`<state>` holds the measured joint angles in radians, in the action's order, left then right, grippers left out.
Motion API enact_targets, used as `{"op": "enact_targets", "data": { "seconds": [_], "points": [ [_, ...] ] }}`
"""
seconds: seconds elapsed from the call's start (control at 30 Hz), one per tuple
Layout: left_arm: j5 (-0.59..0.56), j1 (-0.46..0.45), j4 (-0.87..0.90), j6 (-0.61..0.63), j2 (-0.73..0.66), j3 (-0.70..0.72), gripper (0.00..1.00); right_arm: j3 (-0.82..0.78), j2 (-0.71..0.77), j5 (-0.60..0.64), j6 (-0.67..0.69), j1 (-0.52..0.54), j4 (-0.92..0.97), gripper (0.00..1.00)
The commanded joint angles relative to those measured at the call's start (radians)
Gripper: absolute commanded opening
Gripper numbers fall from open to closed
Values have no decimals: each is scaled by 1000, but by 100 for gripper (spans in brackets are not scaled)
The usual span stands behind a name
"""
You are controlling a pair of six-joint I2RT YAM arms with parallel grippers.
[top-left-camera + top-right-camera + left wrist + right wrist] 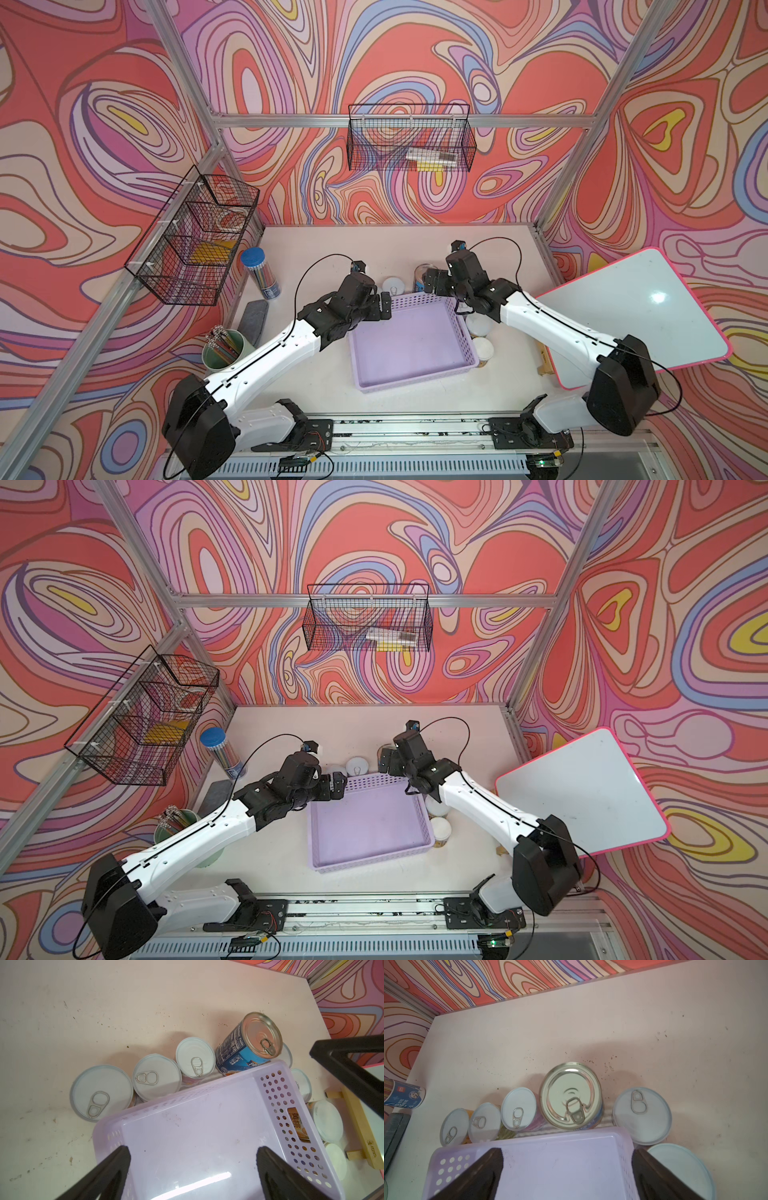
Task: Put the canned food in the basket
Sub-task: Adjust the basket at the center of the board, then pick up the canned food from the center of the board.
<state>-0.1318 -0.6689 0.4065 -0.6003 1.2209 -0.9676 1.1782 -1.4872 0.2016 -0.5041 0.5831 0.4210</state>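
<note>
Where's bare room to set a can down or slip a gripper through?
Bare: the whole floor of the lilac basket; the table between the can row and the back wall; the strip before the basket's near edge. Crowded: the small cans and blue-labelled can along its far wall, more cans along its right wall.

Left gripper (192,1153) hangs over the lilac basket (276,1105); I see the jaws wide apart, with only bare basket floor between them. Three small cans (155,1076) stand in a row just beyond one wall, with the blue-label can (245,1049) at the corner. More white-lidded cans (326,1120) stand beside the perforated wall.
</note>
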Motion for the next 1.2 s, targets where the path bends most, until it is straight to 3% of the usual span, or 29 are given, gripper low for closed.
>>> {"op": "enact_targets", "data": {
  "seconds": [0.0,0.43,0.87,1.17],
  "points": [
    [-42,4,50,71,-17,-49,99,130,-87,11,82,-19,124,98],
    [-18,44,-11,198,-10,-58,99,548,-438,-53,149,-103,330,98],
    [400,239,-114,79,11,10,99,840,-678,-79,176,-133,521,98],
    [496,293,-174,22,38,31,99,914,-741,-66,190,-134,620,98]
  ]
}}
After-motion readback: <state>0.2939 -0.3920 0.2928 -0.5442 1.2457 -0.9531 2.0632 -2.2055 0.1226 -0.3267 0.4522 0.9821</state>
